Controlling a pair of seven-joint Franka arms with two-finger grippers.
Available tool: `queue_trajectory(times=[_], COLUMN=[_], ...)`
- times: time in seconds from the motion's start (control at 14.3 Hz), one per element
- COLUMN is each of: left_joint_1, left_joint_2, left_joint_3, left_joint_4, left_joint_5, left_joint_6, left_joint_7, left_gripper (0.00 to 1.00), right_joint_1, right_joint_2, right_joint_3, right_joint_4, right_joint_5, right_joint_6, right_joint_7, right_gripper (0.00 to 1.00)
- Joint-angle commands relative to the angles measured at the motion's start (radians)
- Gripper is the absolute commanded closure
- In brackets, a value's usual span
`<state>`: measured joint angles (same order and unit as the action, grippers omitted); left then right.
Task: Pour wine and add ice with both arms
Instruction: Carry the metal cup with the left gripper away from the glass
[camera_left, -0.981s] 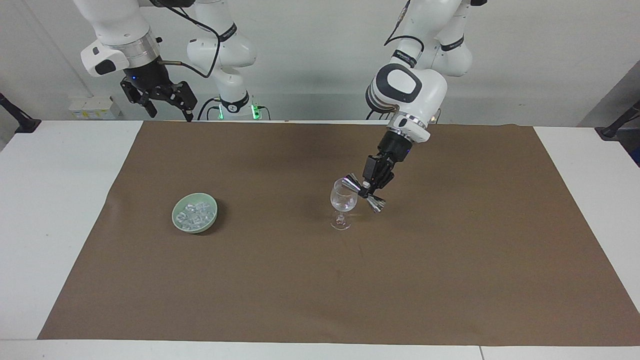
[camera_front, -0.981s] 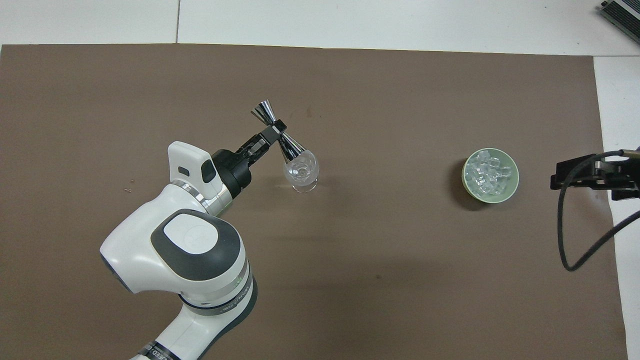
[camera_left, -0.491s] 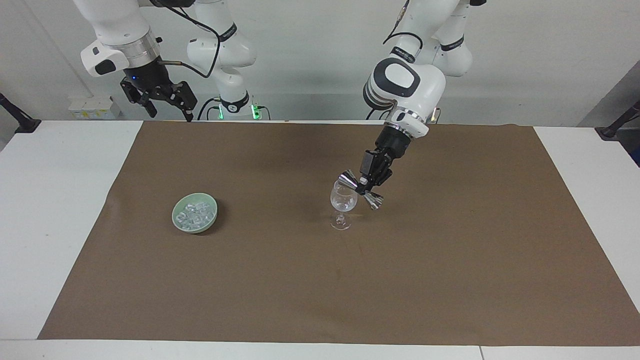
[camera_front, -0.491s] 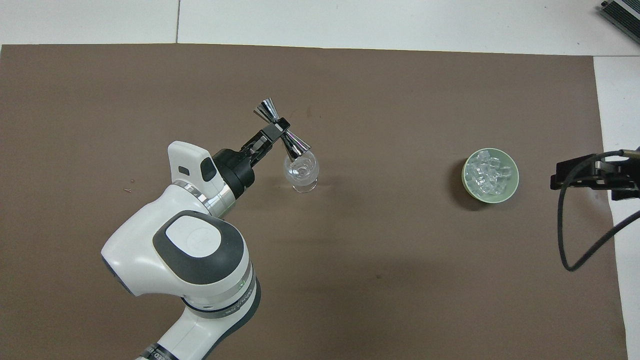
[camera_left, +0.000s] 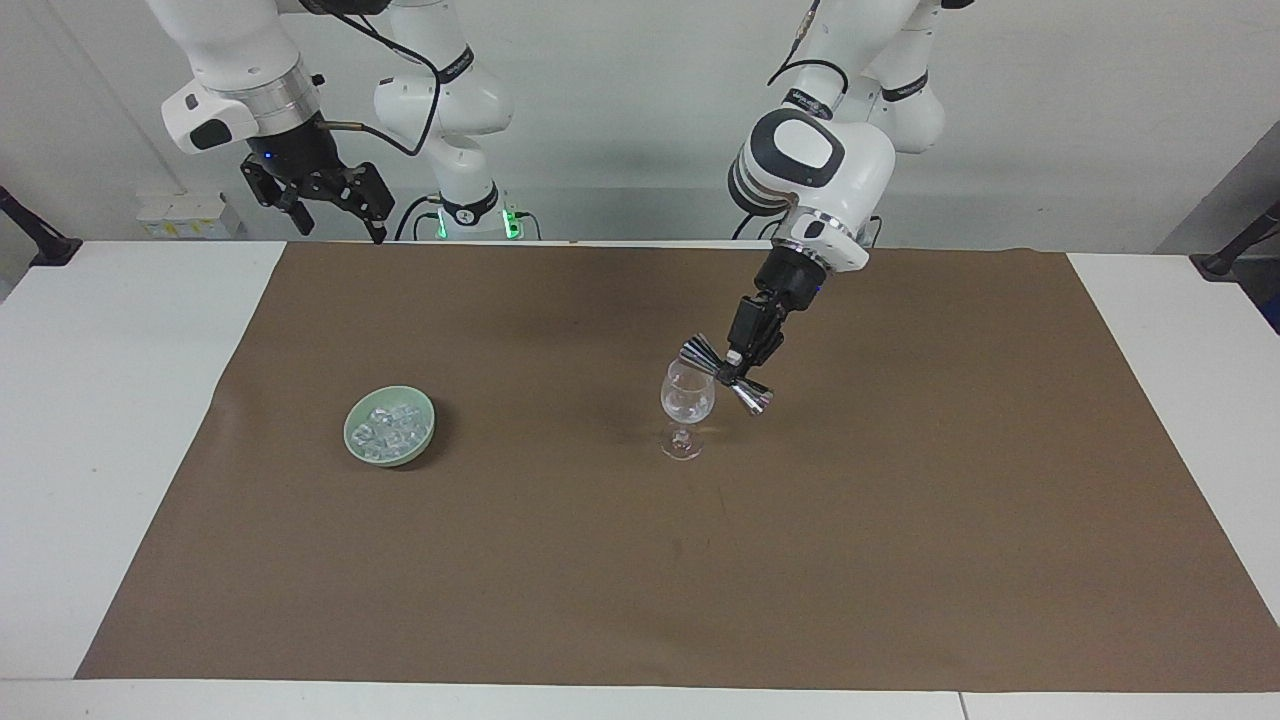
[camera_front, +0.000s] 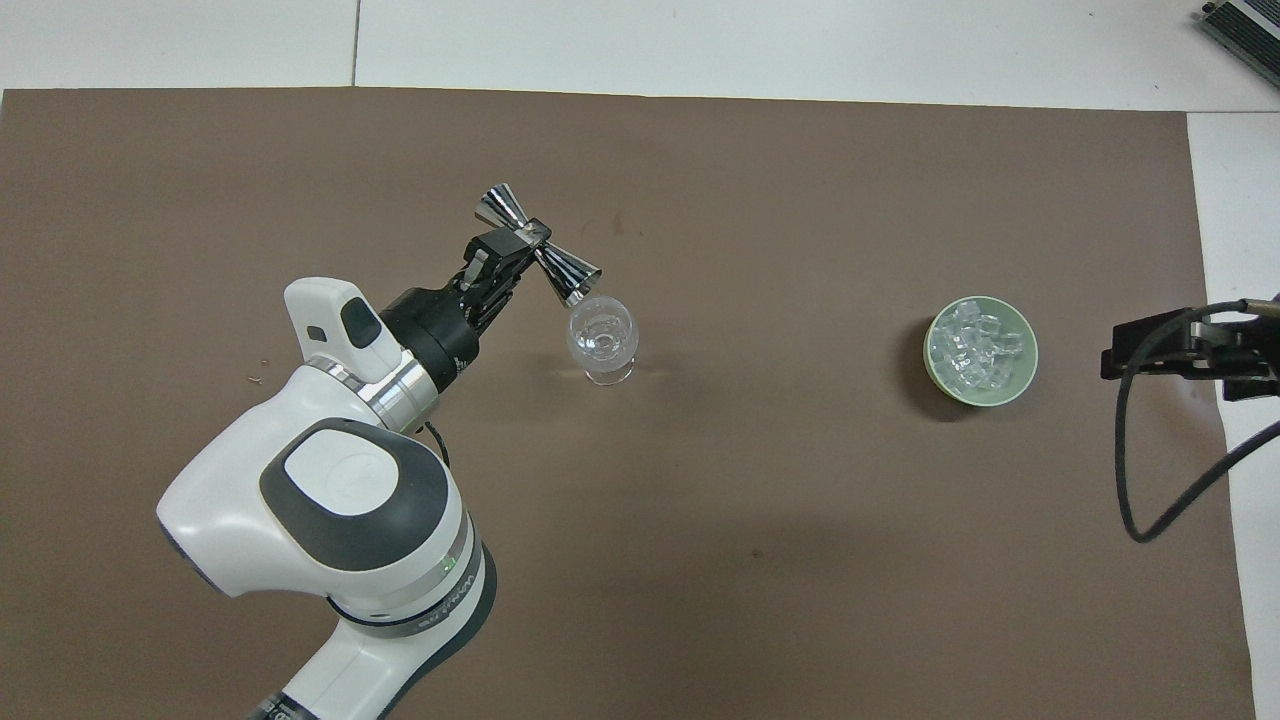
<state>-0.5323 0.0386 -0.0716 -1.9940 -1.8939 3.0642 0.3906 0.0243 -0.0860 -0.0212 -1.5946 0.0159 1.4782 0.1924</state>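
A: Wine glass (camera_left: 688, 405) is seen upright on the brown mat (camera_left: 900, 520), near the middle of the table, clear and stemmed, with what looks like a little clear liquid in the bowl.

B: And the steel jigger (camera_left: 727, 373) is gripped at its waist by the left gripper (camera_left: 738, 362), jaws clamped tight. It's tilted, one cone dipped at the glass's rim, presumably so that the measure is emptied into the bowl.

A: Ice (camera_front: 976, 347) is piled in the green bowl (camera_front: 1027, 367), toward the right arm's end, well apart from the glass. Small, glassy, whitish cubes.

B: The right gripper (camera_left: 325, 200) is held spread wide and empty, raised by the table's edge. It's judged to be waiting for the ice step.
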Motion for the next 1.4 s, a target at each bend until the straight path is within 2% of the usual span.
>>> queue_trajectory(times=[0.0,0.21,0.63,0.91,1.12,1.33], left_joint_1=[0.078,0.194,0.359,0.472,0.587,0.766], left_joint_2=[-0.101,-0.176,-0.290,-0.315,-0.326,-0.283], left_joint_3=[-0.001,0.007,0.018,0.021,0.021,0.021], left_joint_4=[-0.110,-0.212,-0.379,-0.474,-0.529,-0.526], left_joint_5=[-0.019,-0.017,-0.010,-0.004,0.054,0.238], left_joint_6=[-0.125,-0.295,-0.520,-0.692,-0.854,-1.086], left_joint_7=[-0.038,-0.078,-0.183,-0.272,-0.407,-0.554], left_gripper=[1.00,1.00,1.00,1.00,1.00,1.00], right_joint_1=[0.002,0.002,0.002,0.002,0.002,0.002], right_joint_2=[-0.026,-0.026,-0.026,-0.026,-0.026,-0.026], right_joint_3=[-0.002,-0.002,-0.002,-0.002,-0.002,-0.002], right_joint_4=[-0.031,-0.031,-0.031,-0.031,-0.031,-0.031], right_joint_5=[0.007,0.009,0.007,0.007,0.007,0.007], right_joint_6=[0.022,0.022,0.022,0.022,0.022,0.022], right_joint_7=[0.013,0.012,0.012,0.012,0.012,0.012], right_gripper=[0.00,0.00,0.00,0.00,0.00,0.00])
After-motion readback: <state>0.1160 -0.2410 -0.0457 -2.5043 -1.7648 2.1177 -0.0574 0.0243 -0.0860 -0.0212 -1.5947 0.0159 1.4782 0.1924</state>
